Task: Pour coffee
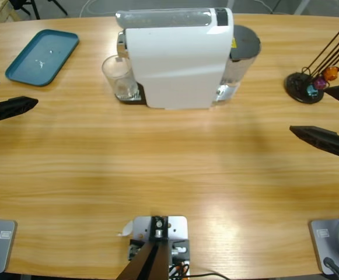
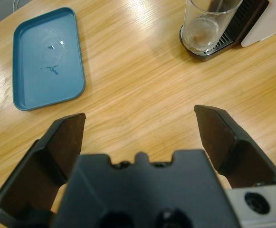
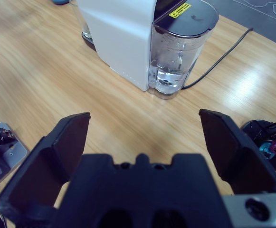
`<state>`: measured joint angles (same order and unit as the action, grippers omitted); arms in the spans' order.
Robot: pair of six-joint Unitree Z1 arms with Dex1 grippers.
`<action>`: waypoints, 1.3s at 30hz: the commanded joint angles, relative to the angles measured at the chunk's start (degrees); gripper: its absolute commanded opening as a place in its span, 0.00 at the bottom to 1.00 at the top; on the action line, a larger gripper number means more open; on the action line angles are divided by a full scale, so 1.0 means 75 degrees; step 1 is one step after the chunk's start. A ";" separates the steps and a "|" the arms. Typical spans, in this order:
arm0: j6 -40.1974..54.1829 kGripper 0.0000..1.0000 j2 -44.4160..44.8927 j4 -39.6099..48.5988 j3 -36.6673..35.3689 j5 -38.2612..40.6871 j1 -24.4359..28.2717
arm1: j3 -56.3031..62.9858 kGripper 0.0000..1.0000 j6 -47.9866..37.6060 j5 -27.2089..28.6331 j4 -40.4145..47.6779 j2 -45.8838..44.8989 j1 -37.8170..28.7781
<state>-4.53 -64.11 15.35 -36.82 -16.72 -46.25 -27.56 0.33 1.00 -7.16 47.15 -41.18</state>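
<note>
Coffee machine [image 1: 175, 58] bears an unreadable yellow label [image 3: 181, 8]; both claws gape empty.

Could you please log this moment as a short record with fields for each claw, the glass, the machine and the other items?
left claw: open, holding nothing, over bare table
right claw: open, holding nothing, facing the machine
glass: upright on the machine's drip tray; coffee not discernible
coffee machine: white, clear water tank at its back
blue tray: far corner, nothing on it
capsule stand: black, with coloured capsules

Glossy white plastic machine [image 1: 178, 64], clear glass [image 1: 119, 77], varnished wooden table [image 1: 169, 169]
</note>
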 commanded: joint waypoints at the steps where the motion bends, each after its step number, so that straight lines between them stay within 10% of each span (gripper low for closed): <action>1: -0.0076 1.00 -0.0124 -0.0125 0.0304 -0.0032 -0.0033 | 0.0299 1.00 -0.0091 -0.0074 0.0040 0.0229 -0.0029; 39: -0.0076 1.00 -0.0117 -0.0160 0.0304 -0.0034 -0.0033 | 0.0323 1.00 -0.0209 0.0001 0.0033 0.0124 -0.0029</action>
<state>-4.53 -64.11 14.78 -36.40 -16.72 -46.25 -27.05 -0.49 1.00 -7.15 47.15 -41.18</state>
